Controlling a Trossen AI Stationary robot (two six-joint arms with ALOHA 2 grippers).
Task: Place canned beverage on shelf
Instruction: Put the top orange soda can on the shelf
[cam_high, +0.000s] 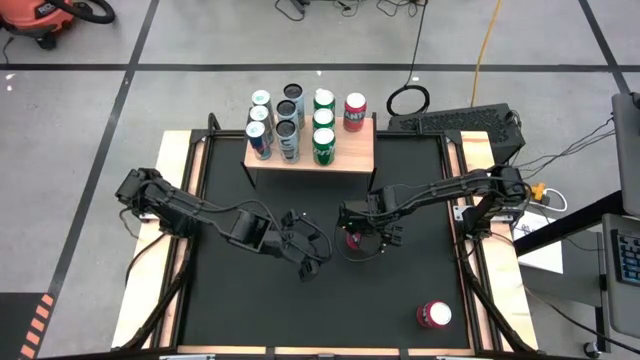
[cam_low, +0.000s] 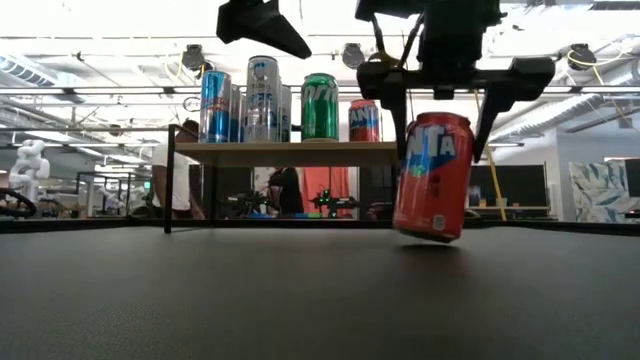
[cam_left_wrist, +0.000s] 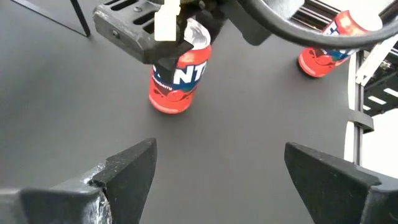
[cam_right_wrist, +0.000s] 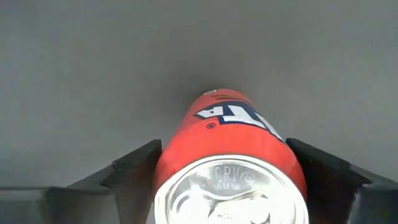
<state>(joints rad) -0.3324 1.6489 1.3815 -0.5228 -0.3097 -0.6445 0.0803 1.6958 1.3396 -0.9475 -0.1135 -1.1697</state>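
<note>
A red soda can (cam_low: 433, 176) stands tilted near the middle of the black tabletop, with my right gripper (cam_high: 355, 238) opening around it from above. To its left my left gripper (cam_high: 312, 262) hangs open above the table, nothing between its fingers (cam_left_wrist: 127, 171), facing the can (cam_left_wrist: 177, 78). The shelf (cam_high: 352, 152), a light-wood board on thin black legs, stands at the far edge. Several cans stand upright on it: blue, silver, green and one red (cam_high: 355, 111). My right gripper is around the red can just below the top rim (cam_right_wrist: 174, 155), one finger on each side. The fingers come steeply from above. The can leans, and its lower edge (cam_low: 428, 236) is at the tabletop; whether it touches there, I cannot tell.
A second red can (cam_high: 434, 316) stands upright near the table's front right corner. Wooden strips frame the table (cam_high: 160, 300). On the shelf, bare board shows in front of the red can at its right end. People and lab gear show in the room beyond.
</note>
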